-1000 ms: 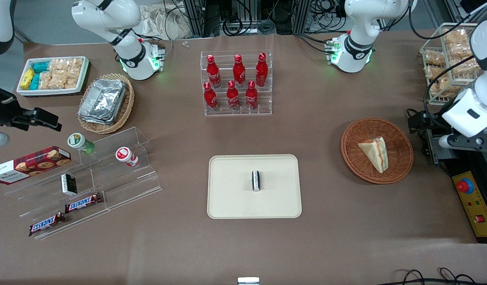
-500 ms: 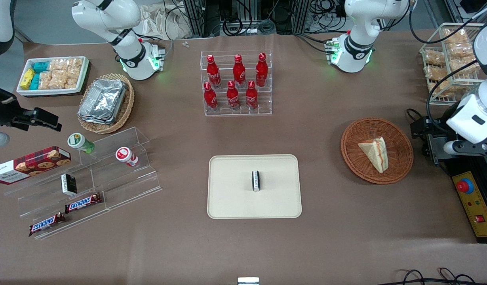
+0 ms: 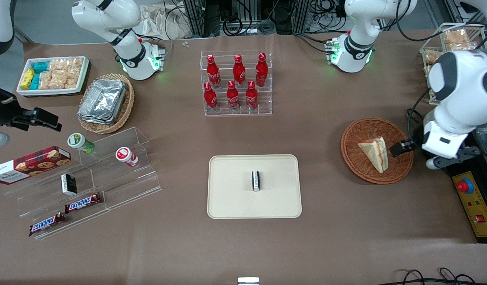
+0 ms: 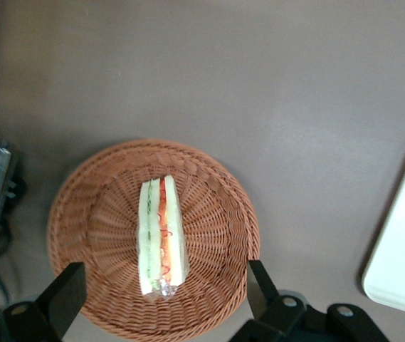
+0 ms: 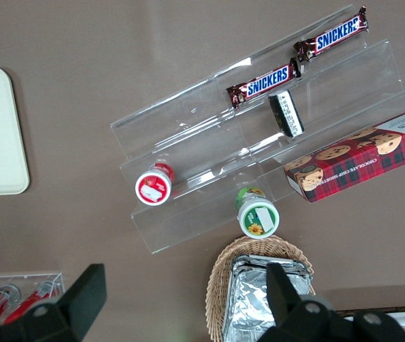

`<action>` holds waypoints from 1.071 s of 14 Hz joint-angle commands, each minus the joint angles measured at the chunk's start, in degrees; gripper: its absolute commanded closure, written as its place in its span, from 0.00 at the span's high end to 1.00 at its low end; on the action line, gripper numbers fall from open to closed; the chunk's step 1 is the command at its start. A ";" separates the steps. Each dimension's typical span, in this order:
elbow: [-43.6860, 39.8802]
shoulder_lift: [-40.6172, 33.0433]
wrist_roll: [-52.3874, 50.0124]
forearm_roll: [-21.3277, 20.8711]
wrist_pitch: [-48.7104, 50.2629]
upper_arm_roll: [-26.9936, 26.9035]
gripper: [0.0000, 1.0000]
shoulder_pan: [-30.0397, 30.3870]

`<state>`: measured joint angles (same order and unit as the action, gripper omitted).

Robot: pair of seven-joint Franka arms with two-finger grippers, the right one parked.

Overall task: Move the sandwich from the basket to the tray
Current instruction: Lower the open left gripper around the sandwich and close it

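Lying between claw (image 4: pixel 165 293) fingers: nothing

One sandwich (image 3: pixel 375 153) lies in one round basket (image 3: pixel 402 166); one tray (image 3: pixel 235 198) carries one small dark packet (image 3: pixel 256 180). Six red bottles (image 3: pixel 233 95) fill one clear rack. Two Snickers bars (image 3: pixel 83 203), two lidded cups (image 3: pixel 124 155), one cookie box (image 3: pixel 29 164). The foil containers (image 3: pixel 103 99) are stacked, perhaps three. One gripper (image 4: pixel 163 299), jaws apart, hangs above the basket.
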<state>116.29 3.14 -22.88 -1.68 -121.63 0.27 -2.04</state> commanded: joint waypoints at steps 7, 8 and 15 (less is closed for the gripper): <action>15.28 0.19 -13.49 -0.08 -13.45 0.34 1.00 -0.07; 15.37 0.72 -14.90 -0.08 -13.72 0.34 1.00 -0.16; 20.81 3.89 -15.35 -0.17 -22.50 0.34 1.00 -0.16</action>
<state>135.04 6.47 -36.62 -1.68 -140.59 0.48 -2.12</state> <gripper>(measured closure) 0.000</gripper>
